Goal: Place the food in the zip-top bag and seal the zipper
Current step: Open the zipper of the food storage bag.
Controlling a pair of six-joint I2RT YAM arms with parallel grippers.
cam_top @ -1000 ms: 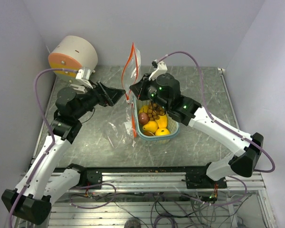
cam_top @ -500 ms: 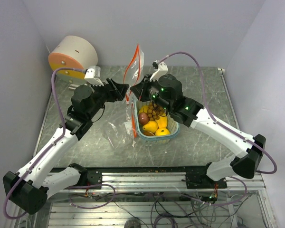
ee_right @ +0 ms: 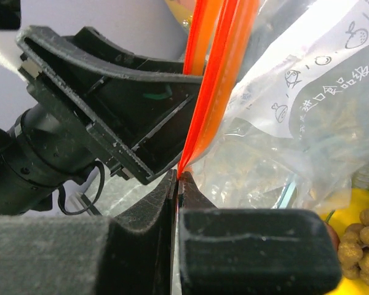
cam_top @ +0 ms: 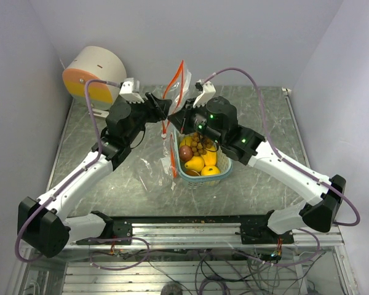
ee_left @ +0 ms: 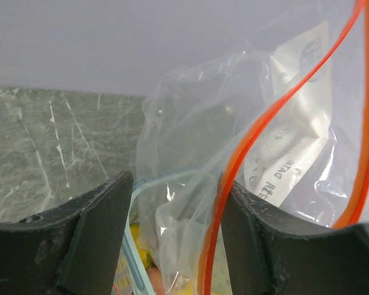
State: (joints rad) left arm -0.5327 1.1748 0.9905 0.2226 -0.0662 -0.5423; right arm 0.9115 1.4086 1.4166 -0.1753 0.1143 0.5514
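Food: a grape bunch [cam_top: 200,145], a dark red fruit [cam_top: 186,152] and yellow fruits [cam_top: 195,163] all sit in the light-blue basket [cam_top: 225,173] at mid-table. None is in the bag yet.

Zip-top bag [cam_top: 178,82]: held upright just behind and left of the basket, with its orange zipper strip [ee_right: 204,98] running up to the top.

Right gripper [ee_right: 177,176]: jaws pressed together, pinching the zipper strip at its lower end.

Left gripper [ee_left: 176,200]: jaws spread, with bag film and one run of orange strip between them. No pinch is visible (the strip sits close to one finger; I cannot tell whether it touches).

Risks, as I judge them:
- If the left jaws close on both lips at once, the mouth stays closed.
- If they close on loose film only, the plastic may slide out when pulled.
- A hard sideways tug could strip the bag from the right pinch, or drag its hanging tail across the basket and tip it.
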